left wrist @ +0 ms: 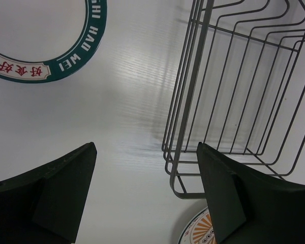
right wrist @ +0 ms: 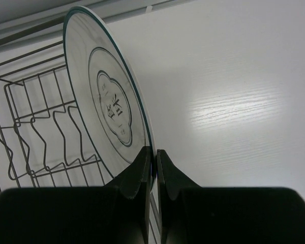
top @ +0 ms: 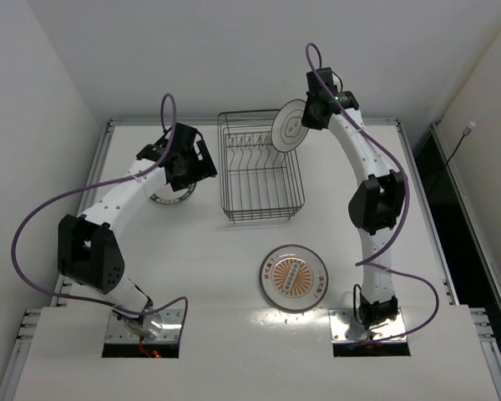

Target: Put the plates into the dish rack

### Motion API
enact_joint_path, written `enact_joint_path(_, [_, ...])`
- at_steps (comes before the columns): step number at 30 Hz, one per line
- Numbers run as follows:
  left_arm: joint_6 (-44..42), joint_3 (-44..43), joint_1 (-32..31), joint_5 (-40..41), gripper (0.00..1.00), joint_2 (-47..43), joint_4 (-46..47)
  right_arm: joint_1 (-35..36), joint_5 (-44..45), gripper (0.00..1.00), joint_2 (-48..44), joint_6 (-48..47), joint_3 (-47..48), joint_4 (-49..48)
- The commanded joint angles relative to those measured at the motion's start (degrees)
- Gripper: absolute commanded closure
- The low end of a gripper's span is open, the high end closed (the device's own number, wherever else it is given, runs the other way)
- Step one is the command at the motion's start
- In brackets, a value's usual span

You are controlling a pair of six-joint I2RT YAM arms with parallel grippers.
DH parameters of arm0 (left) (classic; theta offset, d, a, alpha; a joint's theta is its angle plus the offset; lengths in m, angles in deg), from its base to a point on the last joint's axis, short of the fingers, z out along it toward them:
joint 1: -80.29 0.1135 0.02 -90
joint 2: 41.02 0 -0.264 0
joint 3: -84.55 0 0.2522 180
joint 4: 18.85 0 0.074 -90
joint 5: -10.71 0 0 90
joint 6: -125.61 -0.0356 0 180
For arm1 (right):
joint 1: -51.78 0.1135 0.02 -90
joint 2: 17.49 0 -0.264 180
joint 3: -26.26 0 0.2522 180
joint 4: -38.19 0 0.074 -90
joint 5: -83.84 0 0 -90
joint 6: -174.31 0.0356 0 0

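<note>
My right gripper is shut on the rim of the white plate with the grey centre emblem and holds it on edge above the far right corner of the dark wire dish rack. In the right wrist view the plate stands upright between my fingers, with the rack's tines to its left. The plate with the orange-brown centre lies flat on the table in front of the rack. The plate with the dark patterned rim lies left of the rack, mostly under my open, empty left gripper.
In the left wrist view the rack's near corner sits between my fingers, the dark-rimmed plate at upper left and the orange plate's edge at the bottom. Walls close in the table at the back and both sides.
</note>
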Motion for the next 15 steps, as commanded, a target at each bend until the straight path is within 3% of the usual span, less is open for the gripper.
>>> enact_joint_path(1, [-0.76, -1.24, 0.55, 0.82, 0.22, 0.62, 1.13, -0.55, 3.55, 1.00, -1.33, -2.54, 4.01, -0.61])
enact_joint_path(15, [-1.29, -3.44, 0.55, 0.11, 0.22, 2.38, 0.08, 0.50, 2.84, 1.00, -2.65, -4.92, 3.85, -0.62])
